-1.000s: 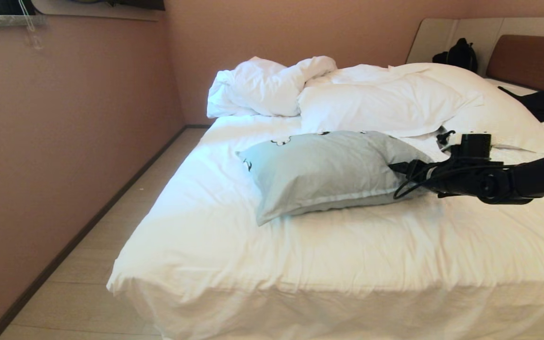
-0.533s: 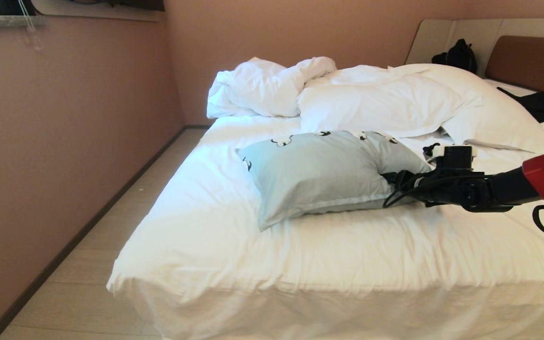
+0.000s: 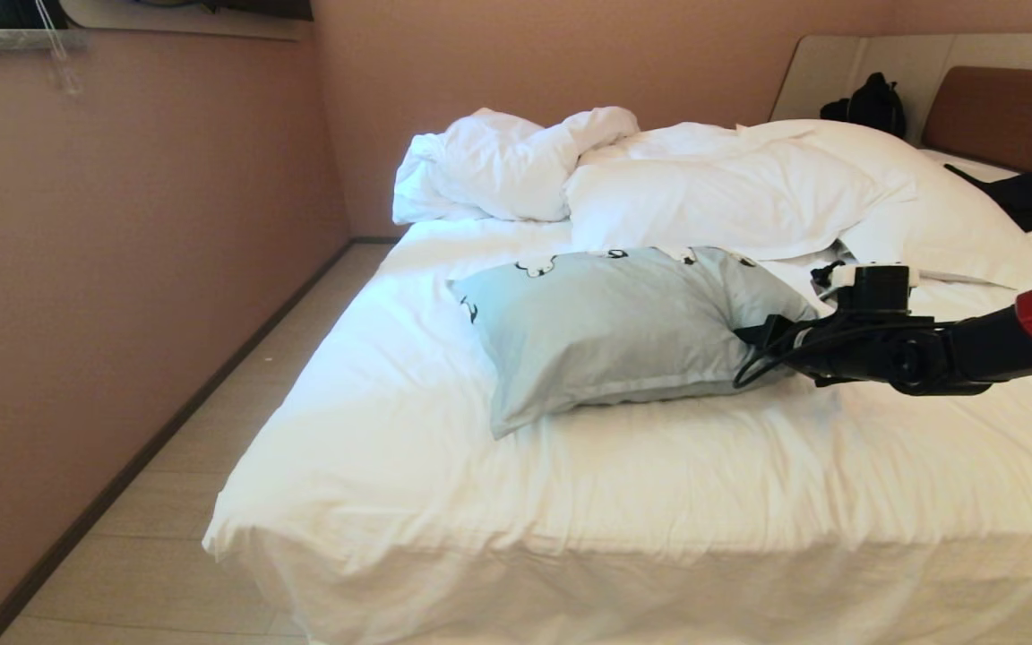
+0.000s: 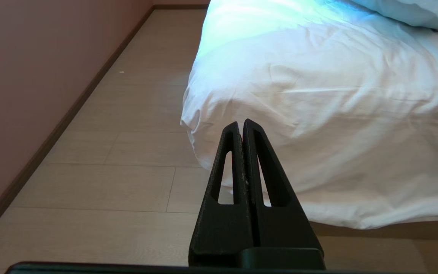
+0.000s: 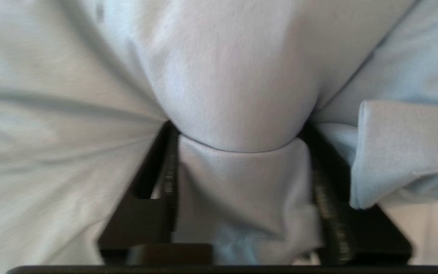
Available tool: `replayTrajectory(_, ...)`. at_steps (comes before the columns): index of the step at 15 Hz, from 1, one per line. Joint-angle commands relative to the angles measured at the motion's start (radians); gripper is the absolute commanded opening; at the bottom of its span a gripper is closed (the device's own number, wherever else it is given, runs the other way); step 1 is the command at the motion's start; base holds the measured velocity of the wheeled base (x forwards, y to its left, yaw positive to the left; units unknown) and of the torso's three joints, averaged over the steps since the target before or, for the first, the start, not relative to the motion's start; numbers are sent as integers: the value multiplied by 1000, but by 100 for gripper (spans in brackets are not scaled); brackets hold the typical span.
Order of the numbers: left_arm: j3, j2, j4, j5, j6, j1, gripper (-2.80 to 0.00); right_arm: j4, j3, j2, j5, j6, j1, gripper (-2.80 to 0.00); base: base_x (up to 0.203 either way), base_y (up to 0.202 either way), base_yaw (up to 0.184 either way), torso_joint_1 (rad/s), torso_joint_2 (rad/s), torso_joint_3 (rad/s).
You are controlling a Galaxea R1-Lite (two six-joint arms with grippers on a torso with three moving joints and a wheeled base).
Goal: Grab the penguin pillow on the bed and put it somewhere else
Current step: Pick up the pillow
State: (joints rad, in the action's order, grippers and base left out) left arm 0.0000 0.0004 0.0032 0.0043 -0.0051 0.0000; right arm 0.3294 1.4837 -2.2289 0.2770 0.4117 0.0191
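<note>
The pillow (image 3: pixel 614 331) lies on the bed (image 3: pixel 570 484) at the centre of the head view, plain face up, with penguin prints showing along its far edge; the white duvet (image 3: pixel 731 188) is bunched behind it in the upper middle of the frame. The right gripper (image 3: pixel 753 333) reaches in from the right edge of the frame and meets the pillow's right end. In the right wrist view the pillow (image 5: pixel 238 114) bulges between the two jaws, which pinch a fold of its fabric and stuffing. The left gripper (image 4: pixel 242 127) is parked low beside the bed's corner, above the floor (image 4: pixel 108 182), its jaws pressed together and empty. The step in hand is the grasp: the grip is on, but the pillow rests on the sheet. The next move calls for a lift that clears the sheet, then a carry to another spot. Judged risk: the soft filling may slip from the pinch, and the free end may drag across the sheet.
</note>
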Motion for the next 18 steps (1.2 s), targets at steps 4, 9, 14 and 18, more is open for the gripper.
replayTrajectory(4,2,0,0,0,0,0,-280,8,-44,175,39,40,7,-280,0,0,0,0,0,0)
replayTrajectory(9,2,0,0,0,-1,0,-280,6,-65,275,114,103,34,-280,0,0,0,0,0,0)
replayTrajectory(14,2,0,0,0,0,0,-280,-28,-41,400,116,199,89,-280,0,0,0,0,0,0)
replayTrajectory(18,2,0,0,0,-1,0,-280,-146,57,489,113,310,198,-280,0,0,0,0,0,0)
